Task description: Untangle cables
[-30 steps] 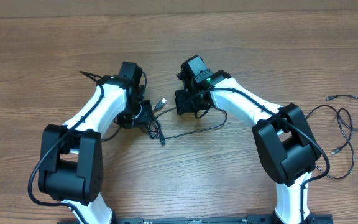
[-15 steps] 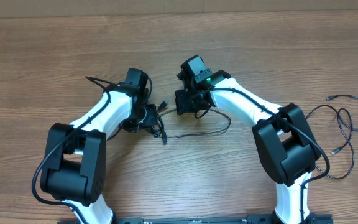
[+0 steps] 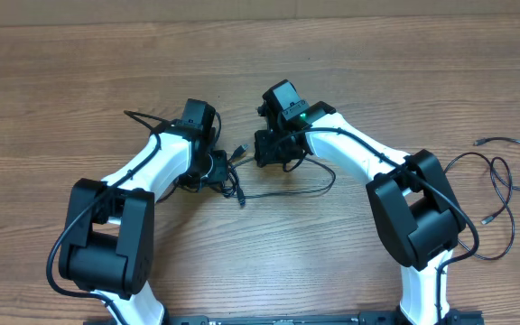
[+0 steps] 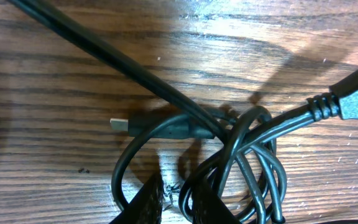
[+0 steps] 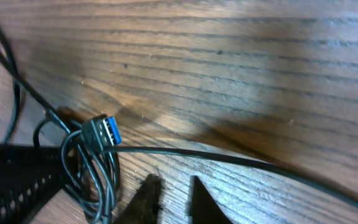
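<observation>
A knot of thin black cables (image 3: pixel 235 183) lies on the wood between my two grippers, and one strand loops off to the right (image 3: pixel 330 181). In the left wrist view the tangled cables (image 4: pixel 247 146) coil at my left gripper (image 4: pixel 177 178). Its jaws stand slightly open over the coil. A small metal plug (image 4: pixel 119 124) and a grey-blue plug (image 4: pixel 357 99) show there. My right gripper (image 5: pixel 173 176) is narrowly open with only wood between its fingers. A blue USB plug (image 5: pixel 106 132) and the cable bundle (image 5: pixel 84 171) sit to its left. One cable (image 5: pixel 229 159) runs just beyond its tips.
A separate thin black cable (image 3: pixel 504 171) with small plugs sprawls at the right edge of the table, beside the right arm's base (image 3: pixel 418 217). A black strand of the tangle crosses the left wrist view diagonally. The left arm's base (image 3: pixel 193 319) stands at the front left.
The left arm swung right, closer to the right gripper, and then held still. The loose cable loop bulged a little further right. The right arm has stayed put.
</observation>
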You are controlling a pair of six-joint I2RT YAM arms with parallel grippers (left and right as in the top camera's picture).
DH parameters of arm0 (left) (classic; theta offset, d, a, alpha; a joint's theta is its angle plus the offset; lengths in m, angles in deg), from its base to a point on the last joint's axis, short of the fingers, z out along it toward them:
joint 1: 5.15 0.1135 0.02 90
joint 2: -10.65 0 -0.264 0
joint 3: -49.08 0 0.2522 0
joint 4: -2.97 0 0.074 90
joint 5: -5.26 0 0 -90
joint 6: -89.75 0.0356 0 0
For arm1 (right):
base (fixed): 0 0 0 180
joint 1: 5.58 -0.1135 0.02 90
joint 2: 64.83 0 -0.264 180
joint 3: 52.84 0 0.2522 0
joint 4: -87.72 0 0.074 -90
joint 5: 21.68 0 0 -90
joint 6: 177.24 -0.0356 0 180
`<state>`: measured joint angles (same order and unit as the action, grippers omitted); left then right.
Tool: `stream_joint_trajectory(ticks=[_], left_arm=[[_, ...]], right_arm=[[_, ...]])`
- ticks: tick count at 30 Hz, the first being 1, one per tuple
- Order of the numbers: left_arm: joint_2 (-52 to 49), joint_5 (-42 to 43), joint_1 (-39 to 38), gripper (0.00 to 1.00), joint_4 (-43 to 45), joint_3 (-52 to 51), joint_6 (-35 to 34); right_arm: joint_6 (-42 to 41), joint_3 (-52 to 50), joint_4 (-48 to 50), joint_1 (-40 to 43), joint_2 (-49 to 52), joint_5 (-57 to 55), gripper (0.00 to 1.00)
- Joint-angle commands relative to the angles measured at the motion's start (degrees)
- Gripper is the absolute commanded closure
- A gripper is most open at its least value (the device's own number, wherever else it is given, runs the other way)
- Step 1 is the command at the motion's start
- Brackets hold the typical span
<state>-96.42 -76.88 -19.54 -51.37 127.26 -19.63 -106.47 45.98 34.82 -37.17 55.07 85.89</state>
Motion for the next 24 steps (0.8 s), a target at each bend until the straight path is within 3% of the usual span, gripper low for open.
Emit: stream_joint_trajectory(ticks=[1, 4, 5, 11, 15, 18, 24], left_arm=[[-0.7, -1.0, -0.7, 0.82, 0.7, -1.0, 0.1], [-0.7, -0.8, -0.7, 0.86, 1.3, -1.3, 0.1], [-0.7, -0.8, -0.7, 0.96, 1.3, -1.3, 0.2], [-0.7, 2.8, 0.1, 0.96, 0.5, -0.6, 4.6], [-0.7, 11.0, 1.4, 0.96, -1.2, 1.6, 8.1], [-0.7, 17.8, 2.0, 0.96, -1.7, 3.7, 10.4], [-0.7, 21.2, 2.0, 0.96, -2.3, 6.0, 10.4]], right_arm=[[-0.3, -0.1, -0.2, -0.2, 0.2, 0.3, 0.73], [0.5, -0.1, -0.4, -0.2, 0.2, 4.5, 0.71], [2.9, -0.1, -0.5, -0.2, 0.2, 7.9, 0.68], [3.2, -0.2, -0.4, -0.2, 0.2, 11.6, 0.67], [3.2, -0.4, -0.3, -0.2, 0.2, 11.6, 0.66], [3.2, -0.4, -0.3, -0.2, 0.2, 11.6, 0.59], [3.2, -0.4, -0.3, -0.2, 0.2, 11.4, 0.53]])
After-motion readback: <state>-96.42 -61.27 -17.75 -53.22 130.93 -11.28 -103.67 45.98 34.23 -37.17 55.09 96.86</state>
